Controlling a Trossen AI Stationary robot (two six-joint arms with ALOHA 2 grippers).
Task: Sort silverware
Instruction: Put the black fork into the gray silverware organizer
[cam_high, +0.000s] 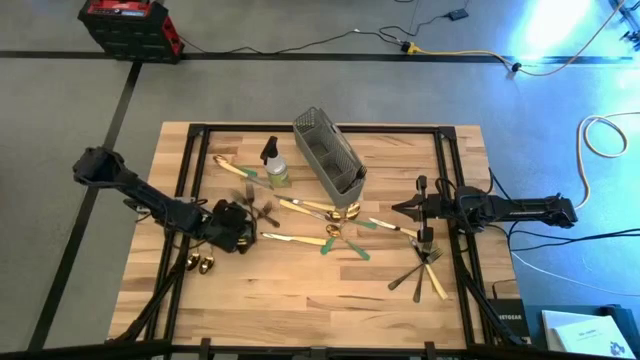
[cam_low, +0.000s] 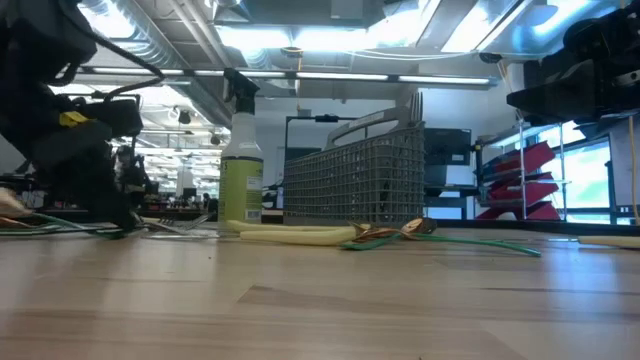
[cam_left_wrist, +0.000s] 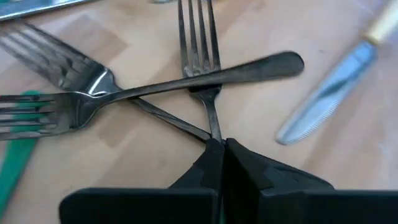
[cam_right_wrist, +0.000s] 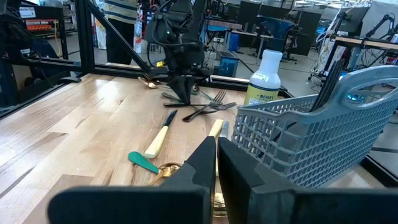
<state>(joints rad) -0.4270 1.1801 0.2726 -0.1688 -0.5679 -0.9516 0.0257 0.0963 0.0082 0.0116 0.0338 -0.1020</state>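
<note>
Three dark forks (cam_left_wrist: 205, 81) lie crossed on the wooden table (cam_high: 300, 290), left of its middle. My left gripper (cam_left_wrist: 222, 144) is shut at their handle ends, and also shows in the high view (cam_high: 250, 217). More silverware (cam_high: 330, 212) lies across the table's middle: gold spoons, cream-handled knives and green-handled pieces. Several forks (cam_high: 425, 268) lie at the near right. My right gripper (cam_right_wrist: 216, 146) hangs shut above the table's right side (cam_high: 405, 210), holding nothing. My left gripper pinches the handle end (cam_left_wrist: 213, 127) of one dark fork between its two fingertips, slanting down from the table's left. A second fork's handle (cam_left_wrist: 186, 124) runs to the same spot; whether it is pinched too, I cannot tell. A third fork (cam_left_wrist: 249, 68) lies across both.
A grey mesh caddy (cam_high: 328, 152) stands at the far middle, with a white spray bottle with a green label (cam_high: 275, 165) beside it. A cream-handled knife (cam_left_wrist: 336, 87) lies close to the forks. Two gold spoons (cam_high: 200, 263) lie at the near left. Black frame rails (cam_high: 185, 180) cross the table.
</note>
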